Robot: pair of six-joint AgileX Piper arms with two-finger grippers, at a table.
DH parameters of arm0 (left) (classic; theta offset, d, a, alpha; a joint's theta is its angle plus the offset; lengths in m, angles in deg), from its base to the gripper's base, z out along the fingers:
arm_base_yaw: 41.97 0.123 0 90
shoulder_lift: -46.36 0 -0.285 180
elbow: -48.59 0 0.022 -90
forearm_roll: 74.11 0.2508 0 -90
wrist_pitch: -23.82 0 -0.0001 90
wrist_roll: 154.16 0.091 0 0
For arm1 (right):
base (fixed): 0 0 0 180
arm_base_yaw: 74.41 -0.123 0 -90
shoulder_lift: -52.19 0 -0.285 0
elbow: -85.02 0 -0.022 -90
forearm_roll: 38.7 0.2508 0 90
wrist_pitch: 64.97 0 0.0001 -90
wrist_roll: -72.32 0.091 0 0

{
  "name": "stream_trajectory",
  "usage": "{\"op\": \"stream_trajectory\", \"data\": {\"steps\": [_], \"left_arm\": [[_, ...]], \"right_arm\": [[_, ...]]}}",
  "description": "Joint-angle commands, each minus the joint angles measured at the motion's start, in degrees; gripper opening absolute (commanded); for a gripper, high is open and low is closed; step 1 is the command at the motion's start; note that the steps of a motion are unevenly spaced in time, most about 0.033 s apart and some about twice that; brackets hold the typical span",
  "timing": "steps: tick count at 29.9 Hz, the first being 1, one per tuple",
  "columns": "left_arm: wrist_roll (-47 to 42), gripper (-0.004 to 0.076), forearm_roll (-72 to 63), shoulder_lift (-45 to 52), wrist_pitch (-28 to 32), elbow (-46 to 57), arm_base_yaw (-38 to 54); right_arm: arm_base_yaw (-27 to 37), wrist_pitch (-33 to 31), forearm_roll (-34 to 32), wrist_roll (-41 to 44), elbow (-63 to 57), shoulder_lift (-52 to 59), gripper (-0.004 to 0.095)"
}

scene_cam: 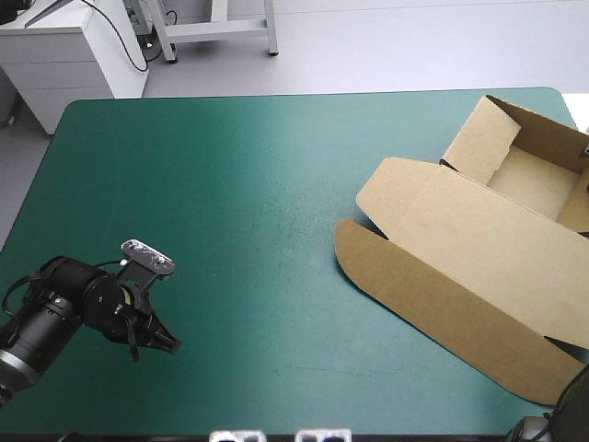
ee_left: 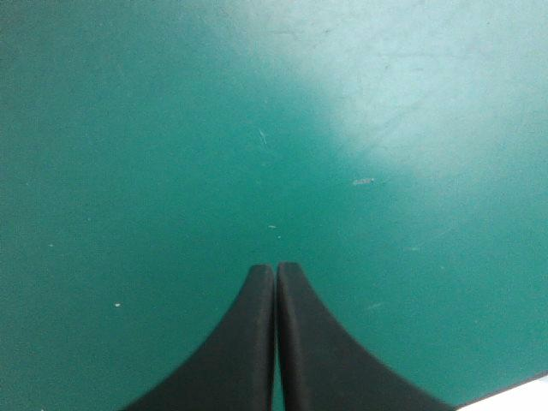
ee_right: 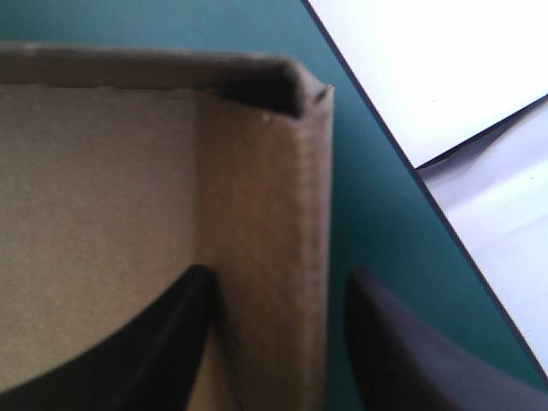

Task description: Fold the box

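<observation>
The table (scene_cam: 230,184) has a teal-green cover, mostly bare. The box (scene_cam: 497,230) lies at about 3 o'clock on it, running off the high view's right side. It is an open tray (scene_cam: 534,180) toward 2 o'clock with walls raised, and the lid (scene_cam: 479,244) lies flat, reaching toward 5 o'clock. The lid's front flap (scene_cam: 433,299) also lies flat on the cover.

The right gripper (ee_right: 278,274) is released. Its black fingers stand apart and straddle a tray wall (ee_right: 282,171), one over the tray floor and one outside over the cover. The inner finger is just beside the wall, and I cannot tell whether it touches. The outer finger is apart from it. Ahead of the fingers the wall meets a tucked corner (ee_right: 295,90), with the table's edge near beyond it.

The left gripper (scene_cam: 166,343) sits at 8 o'clock, well apart from the box. It is clenched on nothing, its fingers meeting in one arch over bare cover.

The board looks light and stiff, and it should bend cleanly only at its creases. A light box is likely to slide on the smooth cover when pushed. A doubled wall is the firmest place to pinch, so the right gripper seems well placed to steady the tray. The lid is probably best taken at its free flap, near the middle of that edge. A pinch at one end would likely twist it.
</observation>
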Motion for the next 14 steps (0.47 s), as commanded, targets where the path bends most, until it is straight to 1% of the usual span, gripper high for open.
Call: {"op": "stream_trajectory", "data": {"steps": [1,2,3,9,14], "left_arm": [[-0.14,-0.0008,0.25,0.87,1.24,-1.38,-0.31],[-0.14,-0.0008,0.25,0.87,1.53,-1.38,-0.31],[-0.14,-0.0008,0.25,0.87,1.78,-1.38,-0.31],[-0.14,-0.0008,0.25,0.87,2.66,-1.38,-0.31],[-0.38,-0.0008,0.25,0.87,2.8,-1.38,-0.31]], "right_arm": [[0.58,1.46,1.06,1.2,1.63,4.29,0.0838],[0.58,1.61,1.06,1.78,1.63,4.29,0.0912],[0.58,1.61,1.06,1.67,1.63,4.29,0.094],[0.58,1.36,2.42,1.46,1.63,4.65,0.0928],[0.58,1.05,2.26,0.83,1.75,6.9,0.0925]]}}
